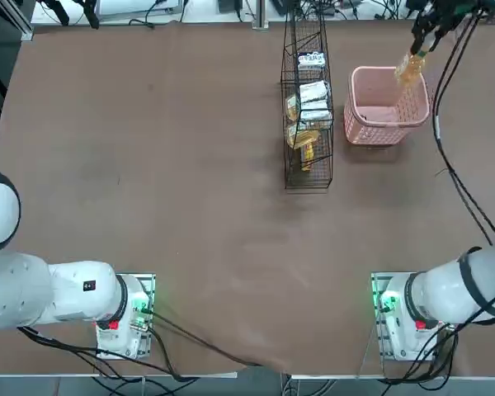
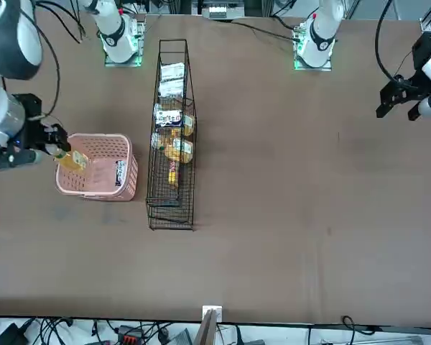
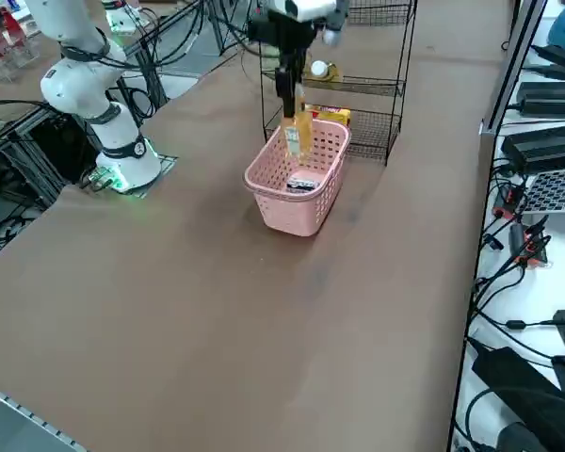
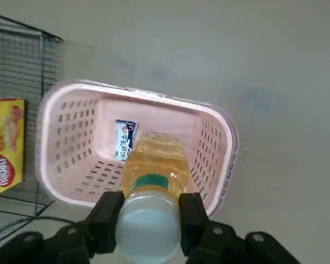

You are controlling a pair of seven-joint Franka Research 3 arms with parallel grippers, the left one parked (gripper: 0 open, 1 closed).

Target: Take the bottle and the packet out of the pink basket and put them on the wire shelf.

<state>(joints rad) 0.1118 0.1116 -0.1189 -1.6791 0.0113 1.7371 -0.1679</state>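
- You have the right gripper (image 4: 152,212) closed on the neck of the bottle (image 4: 157,165), just under its white cap, fingers parted only by the neck's width.
- The bottle hangs cap up over the pink basket (image 3: 297,215); its base looks near the rim, so a sideways move without enough lift could knock the basket.
- Only the neck is gripped — a bump or a quick swing could tilt the bottle or let it slip.
- Your packet (image 4: 124,139) lies on the basket floor; tip the basket and it would slide.
- The wire shelf (image 2: 171,213) stands beside the basket, already holding white packets and yellow packets. Come in low or off line — the bottle could catch a tier's edge or shove those goods.
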